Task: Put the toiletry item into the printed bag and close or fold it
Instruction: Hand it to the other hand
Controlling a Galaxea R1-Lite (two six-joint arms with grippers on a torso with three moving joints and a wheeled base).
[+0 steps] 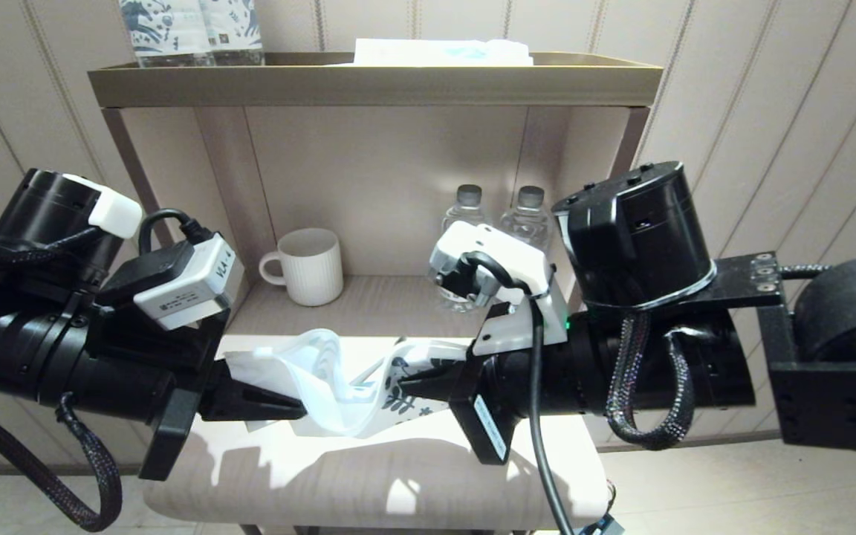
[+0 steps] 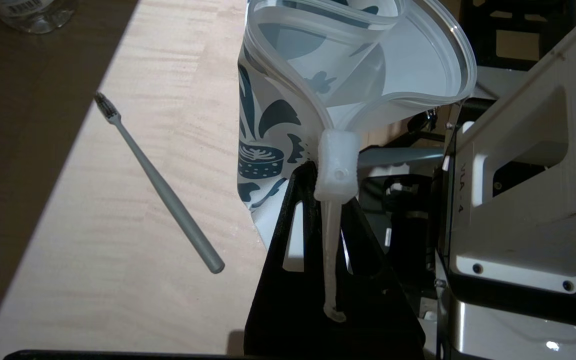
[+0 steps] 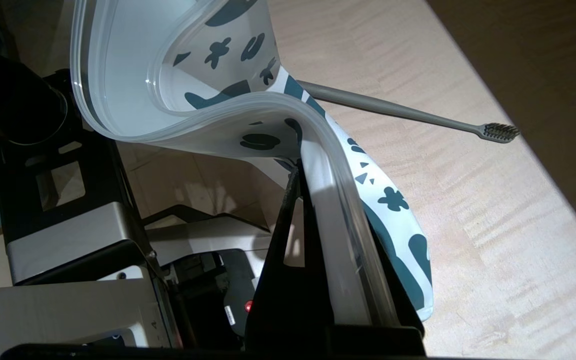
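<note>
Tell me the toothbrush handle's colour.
Plain grey; the toothbrush lies on the table, clearest in the left wrist view.

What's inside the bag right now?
Nothing shows inside the bag: its open mouth reveals only its own printed walls. The toothbrush lies outside on the table. The left gripper and right gripper pinch the bag's ends, which hides the corners.

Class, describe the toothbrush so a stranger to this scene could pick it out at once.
Find the pale wooden table under the shelf. Behind the printed bag, lies the toothbrush, flat on the wood. It alone is slim and grey, with dark bristles.
</note>
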